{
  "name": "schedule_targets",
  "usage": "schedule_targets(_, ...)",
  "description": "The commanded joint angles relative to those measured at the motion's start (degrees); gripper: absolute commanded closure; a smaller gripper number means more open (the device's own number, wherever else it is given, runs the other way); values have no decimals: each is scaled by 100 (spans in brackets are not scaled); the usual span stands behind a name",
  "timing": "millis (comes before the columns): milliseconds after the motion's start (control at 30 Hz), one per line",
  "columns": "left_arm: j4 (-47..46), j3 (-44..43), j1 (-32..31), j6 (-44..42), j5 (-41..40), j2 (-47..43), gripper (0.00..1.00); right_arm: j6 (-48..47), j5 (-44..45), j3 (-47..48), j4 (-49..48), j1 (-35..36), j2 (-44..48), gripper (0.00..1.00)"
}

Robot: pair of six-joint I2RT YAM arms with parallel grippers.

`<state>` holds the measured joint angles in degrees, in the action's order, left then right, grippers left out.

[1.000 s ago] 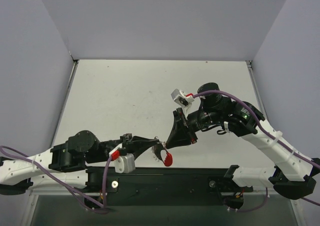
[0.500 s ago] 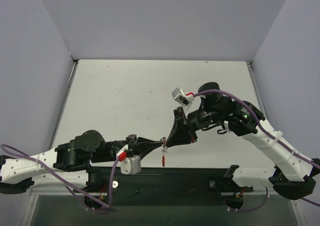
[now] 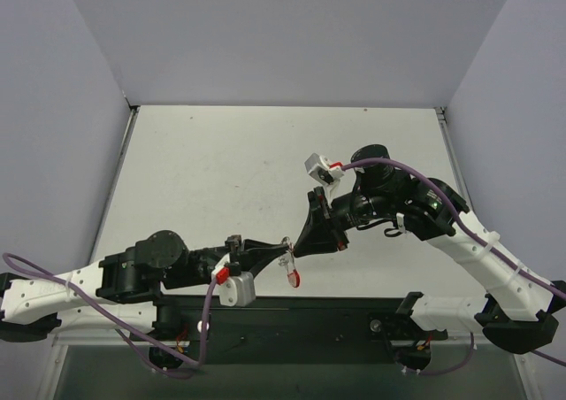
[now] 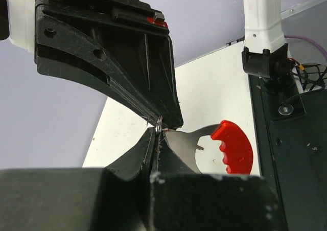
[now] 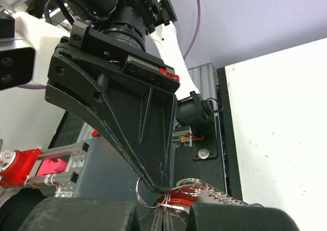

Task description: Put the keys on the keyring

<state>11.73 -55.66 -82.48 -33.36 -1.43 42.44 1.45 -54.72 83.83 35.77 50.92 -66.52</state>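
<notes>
My left gripper (image 3: 281, 245) is shut on the flat silver plate of the keyring (image 4: 232, 146), whose curved red band hangs free well above the table (image 3: 292, 279). In the left wrist view its jaws (image 4: 156, 139) are closed edge to edge. My right gripper (image 3: 293, 252) meets it tip to tip and is shut on a thin silver wire ring (image 5: 145, 195). In the right wrist view (image 5: 164, 213), more rings (image 5: 193, 186), a beaded silver strip (image 5: 227, 199) and a bit of red lie just past the tips. I cannot pick out the tiny red-headed key.
The white table (image 3: 221, 170) runs back to grey walls on three sides. A black base rail (image 3: 336, 316) lies along the near edge, right below the two grippers. The right arm's white base post (image 4: 263, 31) stands behind the red band.
The left gripper has crept to the right, against the right gripper's tips. The hanging red band has swung and turned, edge-on half a second ago. The right arm has barely moved.
</notes>
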Motion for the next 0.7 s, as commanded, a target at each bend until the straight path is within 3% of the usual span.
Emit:
schedule_targets(0, -92, -209, 12, -109, -490, -25, 100, -31, -425, 125, -237, 24, 78, 100)
schedule_targets(667, 146, -94, 12, -12, -639, -183, 100, 22, -505, 125, -237, 59, 43, 100)
